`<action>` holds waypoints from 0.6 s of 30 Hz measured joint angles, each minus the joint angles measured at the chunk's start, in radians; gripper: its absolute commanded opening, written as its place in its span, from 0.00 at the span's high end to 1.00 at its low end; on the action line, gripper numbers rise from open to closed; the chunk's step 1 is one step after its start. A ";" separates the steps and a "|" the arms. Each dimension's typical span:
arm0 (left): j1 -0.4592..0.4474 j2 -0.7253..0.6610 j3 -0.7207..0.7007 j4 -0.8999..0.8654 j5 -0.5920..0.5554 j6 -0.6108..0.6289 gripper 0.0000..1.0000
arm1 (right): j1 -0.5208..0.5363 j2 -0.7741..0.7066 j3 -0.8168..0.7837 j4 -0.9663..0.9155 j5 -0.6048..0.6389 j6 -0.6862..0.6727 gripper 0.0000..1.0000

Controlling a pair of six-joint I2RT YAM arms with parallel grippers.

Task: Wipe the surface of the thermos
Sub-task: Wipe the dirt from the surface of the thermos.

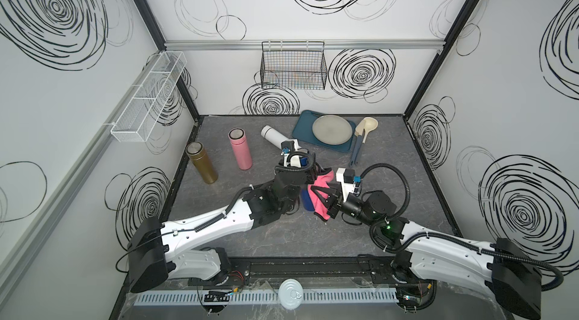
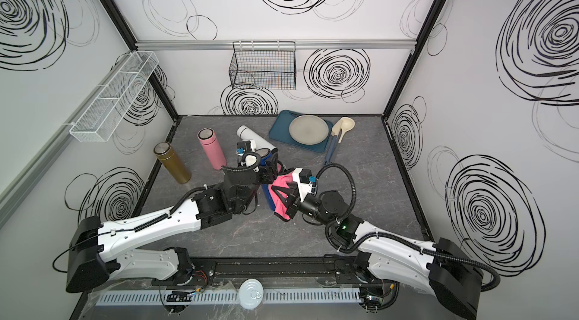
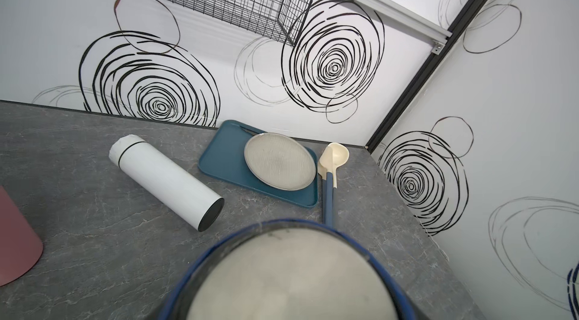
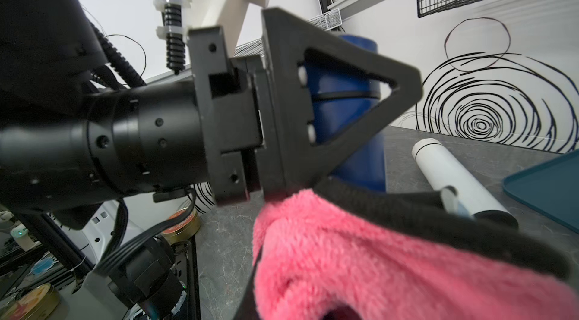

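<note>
A blue thermos [image 1: 306, 202] [image 2: 266, 194] is held upright in the air above the middle of the table, and my left gripper [image 1: 304, 163] [image 2: 270, 167] is shut on its upper part. The left wrist view is filled from below by its pale lid [image 3: 291, 271]. My right gripper [image 1: 321, 195] [image 2: 283, 194] is shut on a pink cloth [image 1: 322, 182] [image 2: 283, 181] [image 4: 376, 255], which lies against the thermos's right side. In the right wrist view the blue thermos [image 4: 344, 99] shows behind the left gripper's black triangular finger.
A white thermos [image 1: 275, 137] lies behind the left gripper. Pink [image 1: 240, 152] and gold [image 1: 202, 162] thermoses stand at the left. At the back right a teal tray [image 1: 301, 126] holds a plate [image 1: 332, 129], with a ladle [image 1: 363, 137] beside it. A black wire basket [image 1: 293, 65] hangs on the back wall.
</note>
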 measured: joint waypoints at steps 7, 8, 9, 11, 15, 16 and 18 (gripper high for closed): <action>0.012 -0.005 -0.024 -0.073 -0.070 -0.002 1.00 | 0.011 0.159 -0.083 0.087 0.023 0.043 1.00; 0.011 -0.008 -0.026 -0.081 -0.074 -0.005 1.00 | 0.012 0.166 -0.085 0.074 0.026 0.043 1.00; 0.010 -0.013 -0.028 -0.089 -0.076 -0.011 1.00 | 0.014 0.167 -0.084 0.066 0.028 0.042 1.00; 0.010 -0.027 -0.028 -0.098 -0.084 -0.024 1.00 | 0.022 0.164 -0.071 0.052 0.030 0.033 1.00; 0.010 -0.053 -0.020 -0.113 -0.119 -0.055 1.00 | 0.032 0.168 0.023 0.012 0.022 0.004 1.00; 0.010 -0.053 -0.011 -0.125 -0.130 -0.071 1.00 | 0.033 0.171 0.050 0.008 0.020 -0.004 1.00; 0.003 -0.050 0.018 -0.164 -0.154 -0.106 1.00 | 0.035 0.175 0.093 0.010 0.019 -0.018 1.00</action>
